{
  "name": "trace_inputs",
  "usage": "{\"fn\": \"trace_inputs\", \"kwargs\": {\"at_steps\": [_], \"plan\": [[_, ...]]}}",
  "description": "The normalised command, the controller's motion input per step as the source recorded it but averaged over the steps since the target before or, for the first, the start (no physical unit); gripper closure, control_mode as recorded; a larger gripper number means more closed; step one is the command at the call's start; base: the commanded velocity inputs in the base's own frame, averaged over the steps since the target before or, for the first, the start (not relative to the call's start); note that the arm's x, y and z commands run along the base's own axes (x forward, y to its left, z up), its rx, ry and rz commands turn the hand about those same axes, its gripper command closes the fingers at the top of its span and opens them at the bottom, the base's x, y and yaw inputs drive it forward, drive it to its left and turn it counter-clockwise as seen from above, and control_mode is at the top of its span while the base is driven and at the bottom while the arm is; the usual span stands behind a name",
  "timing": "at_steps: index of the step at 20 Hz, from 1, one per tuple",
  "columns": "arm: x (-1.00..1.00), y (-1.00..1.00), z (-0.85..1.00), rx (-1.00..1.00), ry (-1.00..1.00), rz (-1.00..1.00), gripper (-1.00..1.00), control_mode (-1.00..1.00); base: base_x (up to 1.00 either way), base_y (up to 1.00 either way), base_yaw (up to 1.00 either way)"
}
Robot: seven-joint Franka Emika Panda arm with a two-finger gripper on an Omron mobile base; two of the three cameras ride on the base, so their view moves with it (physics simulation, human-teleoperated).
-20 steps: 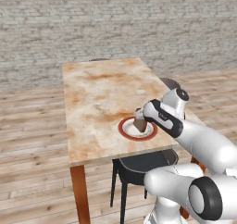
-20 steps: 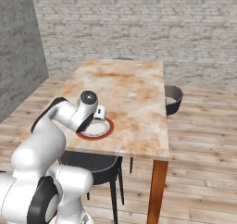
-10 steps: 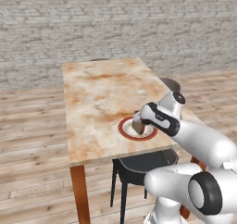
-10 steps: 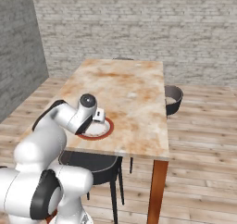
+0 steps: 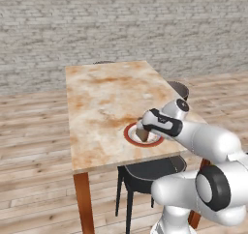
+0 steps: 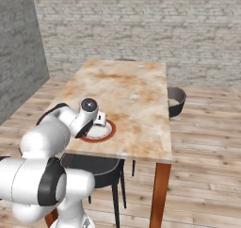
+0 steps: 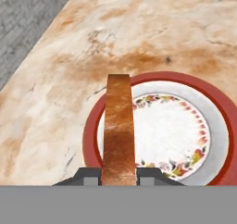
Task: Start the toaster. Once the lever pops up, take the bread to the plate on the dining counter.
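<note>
My gripper (image 7: 119, 174) is shut on the bread (image 7: 119, 130), a brown-crusted slice held upright on edge between the fingertips. The slice hangs just over the near left rim of the red-rimmed white plate (image 7: 185, 126). In the left base view the gripper (image 5: 144, 129) holds the bread (image 5: 141, 132) low over the plate (image 5: 131, 137), near the front right edge of the dining counter (image 5: 106, 102). From the right base view the hand (image 6: 100, 120) covers part of the plate (image 6: 101, 138) on the counter (image 6: 132, 95). The toaster is out of view.
A dark stool (image 5: 150, 172) stands tucked under the counter's near edge, beside my base. Another dark round stool (image 6: 175, 100) sits at the counter's right side. A reddish wooden leg (image 6: 157, 194) carries the near corner. A brick wall runs behind.
The hand has eased slightly down and toward the plate's left rim with the bread still in it. Plate and counter have not moved.
</note>
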Motion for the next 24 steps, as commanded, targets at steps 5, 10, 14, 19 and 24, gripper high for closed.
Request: {"fn": "trace_inputs", "kwargs": {"at_steps": [5,10,14,19,24], "plan": [[0.29,0.00,0.00,0.00,-0.02,0.00,1.00,-1.00,0.00,0.00,0.00],[0.23,0.00,-0.01,0.00,-0.01,0.00,1.00,-1.00,0.00,0.00,0.00],[0.05,0.00,-0.10,0.00,0.00,0.00,1.00,-1.00,0.00,0.00,0.00],[0.05,0.00,-0.08,0.00,0.00,0.00,1.00,-1.00,0.00,0.00,0.00],[0.04,0.00,-0.13,0.00,0.00,0.00,1.00,-1.00,0.00,0.00,0.00]]}}
